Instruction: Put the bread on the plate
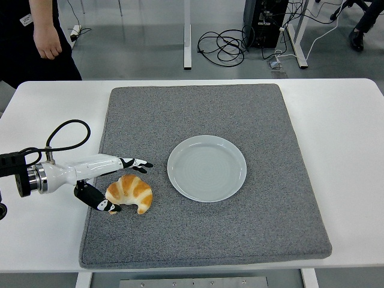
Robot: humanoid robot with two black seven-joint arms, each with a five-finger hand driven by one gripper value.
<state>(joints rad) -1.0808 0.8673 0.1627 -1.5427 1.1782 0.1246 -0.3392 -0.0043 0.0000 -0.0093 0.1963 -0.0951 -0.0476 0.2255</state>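
A golden croissant (pixel 130 193) lies on the grey mat (pixel 204 108), left of the pale round plate (pixel 207 168), which holds nothing. My left hand (pixel 123 185) comes in low from the left edge and brackets the croissant's left end. Its fingers (pixel 137 162) stretch out just above the bread, and the thumb (pixel 103 206) touches the bread's lower left tip. The fingers are still spread, not closed around it. The croissant rests on the mat. My right arm does not show.
A black cable (pixel 63 135) loops over the white table (pixel 348 150) behind the left forearm. A person in dark clothes stands at the top left beyond the table, one hand (pixel 48 42) hanging down. Cables and table legs lie on the floor past the far edge.
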